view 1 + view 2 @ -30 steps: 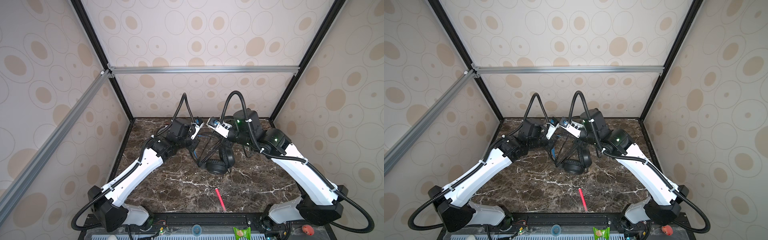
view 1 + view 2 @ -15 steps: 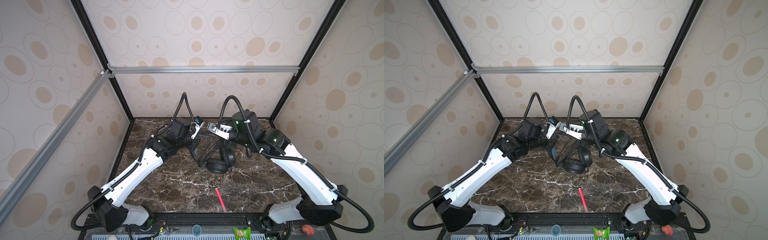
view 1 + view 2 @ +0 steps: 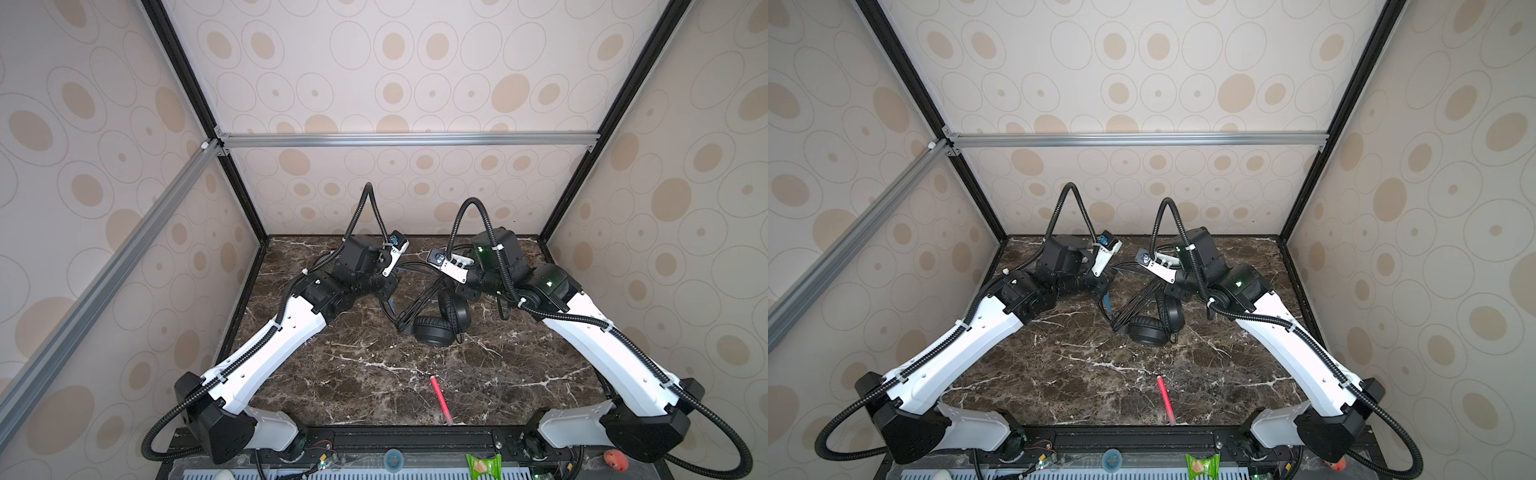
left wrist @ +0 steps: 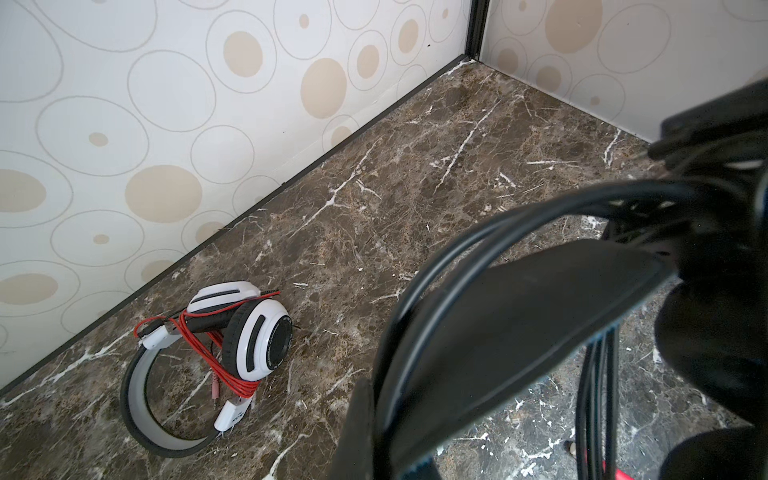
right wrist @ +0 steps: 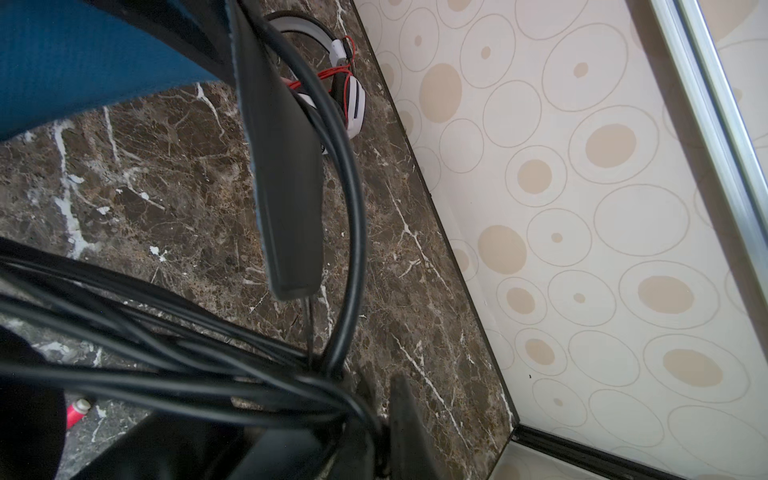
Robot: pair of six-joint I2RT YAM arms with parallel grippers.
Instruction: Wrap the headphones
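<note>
Bright, even light; the near black headphones [image 4: 519, 332] blur.

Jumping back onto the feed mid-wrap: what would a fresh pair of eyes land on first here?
The black headphones hang in the air over mid-table. Their black cord runs in straight strands up to the right gripper, while the left gripper grips the blue-lined band. Next come the white headphones lying close to a wall, red cord already wound around them, and a pink-red pen loose near the front edge.
</note>
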